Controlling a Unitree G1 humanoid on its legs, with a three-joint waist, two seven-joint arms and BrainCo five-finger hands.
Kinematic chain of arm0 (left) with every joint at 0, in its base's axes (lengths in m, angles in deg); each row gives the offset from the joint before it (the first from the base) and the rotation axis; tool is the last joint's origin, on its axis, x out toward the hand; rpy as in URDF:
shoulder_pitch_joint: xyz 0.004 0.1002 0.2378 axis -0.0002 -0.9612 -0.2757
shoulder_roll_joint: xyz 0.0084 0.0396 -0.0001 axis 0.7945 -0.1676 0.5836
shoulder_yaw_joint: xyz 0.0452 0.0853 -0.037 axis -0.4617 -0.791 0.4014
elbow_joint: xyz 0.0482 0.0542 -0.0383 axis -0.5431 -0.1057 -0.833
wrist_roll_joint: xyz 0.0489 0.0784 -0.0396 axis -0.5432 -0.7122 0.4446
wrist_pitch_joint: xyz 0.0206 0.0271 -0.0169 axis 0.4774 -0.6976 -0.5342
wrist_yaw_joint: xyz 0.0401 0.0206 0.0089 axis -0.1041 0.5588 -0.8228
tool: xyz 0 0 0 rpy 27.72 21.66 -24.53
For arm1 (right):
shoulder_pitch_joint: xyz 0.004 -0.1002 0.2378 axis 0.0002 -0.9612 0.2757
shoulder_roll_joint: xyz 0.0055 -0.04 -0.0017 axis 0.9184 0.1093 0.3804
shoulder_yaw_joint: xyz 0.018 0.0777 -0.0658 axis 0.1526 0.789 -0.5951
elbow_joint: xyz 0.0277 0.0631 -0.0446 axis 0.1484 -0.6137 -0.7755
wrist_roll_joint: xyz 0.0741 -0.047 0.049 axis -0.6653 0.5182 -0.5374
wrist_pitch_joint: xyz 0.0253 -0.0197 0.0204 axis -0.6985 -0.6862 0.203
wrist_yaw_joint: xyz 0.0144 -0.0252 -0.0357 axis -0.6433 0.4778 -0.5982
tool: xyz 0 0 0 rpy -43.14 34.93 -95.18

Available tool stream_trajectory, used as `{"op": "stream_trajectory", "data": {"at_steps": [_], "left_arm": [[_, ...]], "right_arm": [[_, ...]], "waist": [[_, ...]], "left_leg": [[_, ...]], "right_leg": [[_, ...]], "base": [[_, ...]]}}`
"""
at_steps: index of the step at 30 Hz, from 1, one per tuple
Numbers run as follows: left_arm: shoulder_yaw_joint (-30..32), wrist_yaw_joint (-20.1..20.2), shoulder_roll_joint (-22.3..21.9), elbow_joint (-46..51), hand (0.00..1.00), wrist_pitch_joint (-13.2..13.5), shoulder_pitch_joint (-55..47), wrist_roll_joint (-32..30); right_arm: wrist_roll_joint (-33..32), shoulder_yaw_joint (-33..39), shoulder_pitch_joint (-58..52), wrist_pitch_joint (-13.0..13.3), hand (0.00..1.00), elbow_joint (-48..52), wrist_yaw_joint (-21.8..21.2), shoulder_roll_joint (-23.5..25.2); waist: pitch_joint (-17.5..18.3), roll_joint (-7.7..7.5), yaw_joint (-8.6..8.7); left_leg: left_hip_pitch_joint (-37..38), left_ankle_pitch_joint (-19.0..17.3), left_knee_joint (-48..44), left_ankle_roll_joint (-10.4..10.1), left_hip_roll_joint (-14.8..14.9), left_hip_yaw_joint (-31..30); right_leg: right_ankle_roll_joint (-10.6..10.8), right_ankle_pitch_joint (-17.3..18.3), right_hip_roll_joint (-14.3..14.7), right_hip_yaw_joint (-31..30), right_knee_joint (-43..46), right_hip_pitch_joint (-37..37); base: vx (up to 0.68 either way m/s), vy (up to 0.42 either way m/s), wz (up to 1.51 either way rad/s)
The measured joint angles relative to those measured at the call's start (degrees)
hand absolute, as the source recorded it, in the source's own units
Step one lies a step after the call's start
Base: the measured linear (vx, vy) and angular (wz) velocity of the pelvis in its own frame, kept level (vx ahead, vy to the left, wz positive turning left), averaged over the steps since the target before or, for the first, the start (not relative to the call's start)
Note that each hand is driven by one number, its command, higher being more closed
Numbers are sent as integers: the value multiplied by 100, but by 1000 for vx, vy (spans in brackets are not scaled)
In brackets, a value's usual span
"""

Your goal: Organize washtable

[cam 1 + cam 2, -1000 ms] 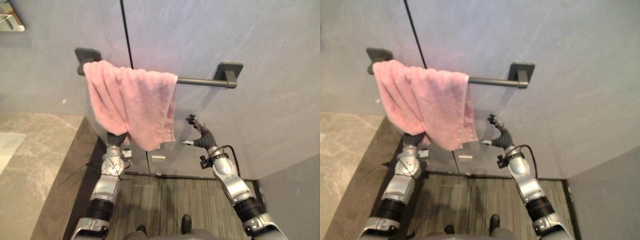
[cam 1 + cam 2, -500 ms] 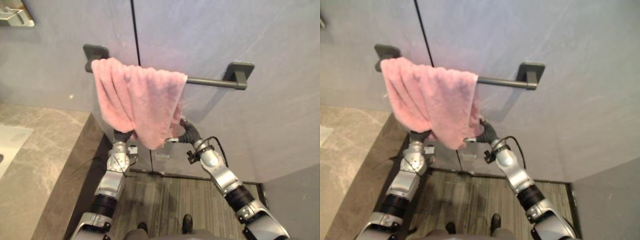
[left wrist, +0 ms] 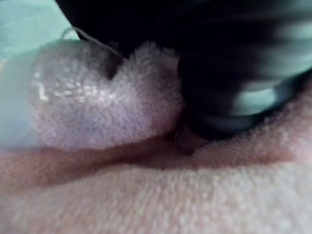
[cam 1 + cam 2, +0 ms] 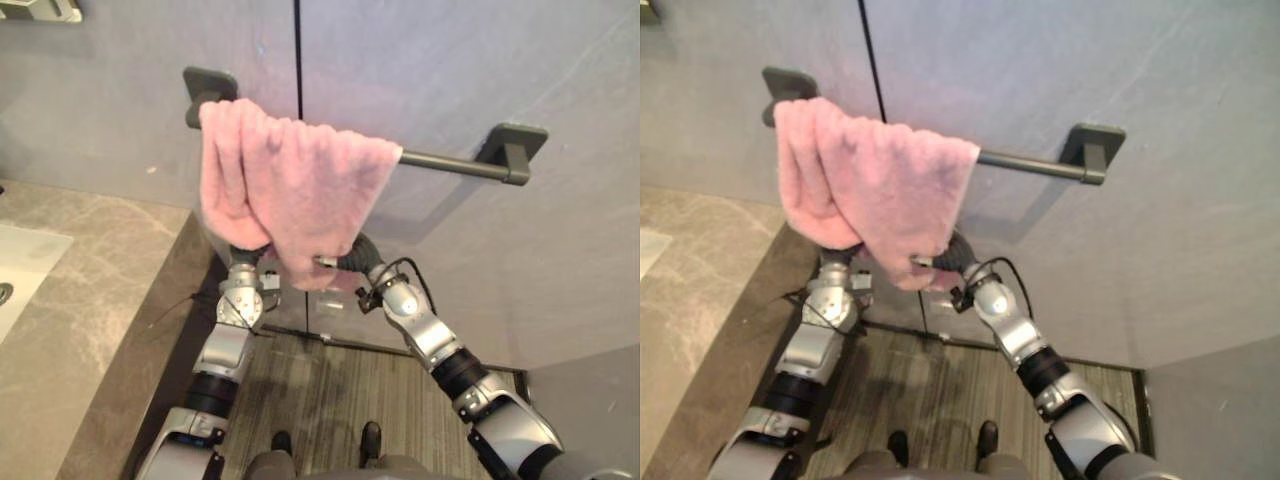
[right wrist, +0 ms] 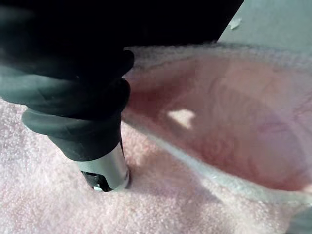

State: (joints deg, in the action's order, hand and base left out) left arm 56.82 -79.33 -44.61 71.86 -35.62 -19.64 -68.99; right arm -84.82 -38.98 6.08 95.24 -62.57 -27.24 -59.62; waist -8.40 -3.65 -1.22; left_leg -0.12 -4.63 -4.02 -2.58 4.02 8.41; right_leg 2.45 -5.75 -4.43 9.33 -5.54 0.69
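pink towel [image 4: 290,190] draped bunched over left end of dark wall bar [image 4: 450,162], left hand [image 4: 245,257] raised under towel's lower left edge, mostly hidden by cloth, grip can't tell, right hand [image 4: 352,257] reaching across to towel's btm hem, against cloth, grip can't tell

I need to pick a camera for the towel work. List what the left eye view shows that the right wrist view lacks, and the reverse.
Left eye view, not the wrist view: the dark rail holding the pink towel, and the marble countertop. Right wrist view, not the eye view: an open fold in the cloth, from close. Both: the pink towel and the right hand against its lower part.
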Motion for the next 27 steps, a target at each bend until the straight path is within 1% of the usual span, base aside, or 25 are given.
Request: {"op": "stream_trajectory", "data": {"at_steps": [11, 16, 19, 22, 26, 27], "left_arm": [[11, 13, -5, 0, 100, 0, -1, -3], [22, 52, -50, 0, 100, 0, -4, -6], [21, 130, -61, 0, 100, 0, -7, -7], [25, 137, -138, 0, 100, 1, -40, -8], [29, 141, -162, -1, 100, 0, -98, -10], [29, 148, -175, -1, 100, 0, -101, -12]], "right_arm": [[-1, 81, -102, 1, 100, 1, -11, 3], [0, 342, -301, 4, 100, 3, -21, 27], [1, 376, -326, 6, 100, 11, -24, 21], [1, 560, -482, 17, 100, 78, -33, 63], [1, 635, -537, 17, 100, 83, -35, 59], [1, 765, -619, 17, 100, 124, -38, 82]], "waist": [[0, 0, 15], [0, 0, 22], [0, 0, 28], [0, 0, 28], [0, 1, 28], [0, 0, 27]], "left_leg": [[43, -1, -32, -1, 12, 26], [93, -1, -5, -1, 8, 36], [99, -1, -3, -1, 9, 41], [107, -1, -1, -1, 8, 42], [163, -1, 16, -1, 9, 94], [170, -2, 18, -1, 9, 100]], "right_leg": [[0, 0, 6, -64, 0, 44], [0, 0, 5, -77, 0, 78], [0, 0, 5, -84, 0, 78], [0, 0, 6, -87, 0, 84], [0, 0, 7, -141, 0, 107], [0, 0, 6, -148, 0, 112]], "base": [[-34, -9, -1], [0, 0, 0], [0, 0, 0], [0, 0, 0], [-23, -4, -6], [0, 0, 0]]}}
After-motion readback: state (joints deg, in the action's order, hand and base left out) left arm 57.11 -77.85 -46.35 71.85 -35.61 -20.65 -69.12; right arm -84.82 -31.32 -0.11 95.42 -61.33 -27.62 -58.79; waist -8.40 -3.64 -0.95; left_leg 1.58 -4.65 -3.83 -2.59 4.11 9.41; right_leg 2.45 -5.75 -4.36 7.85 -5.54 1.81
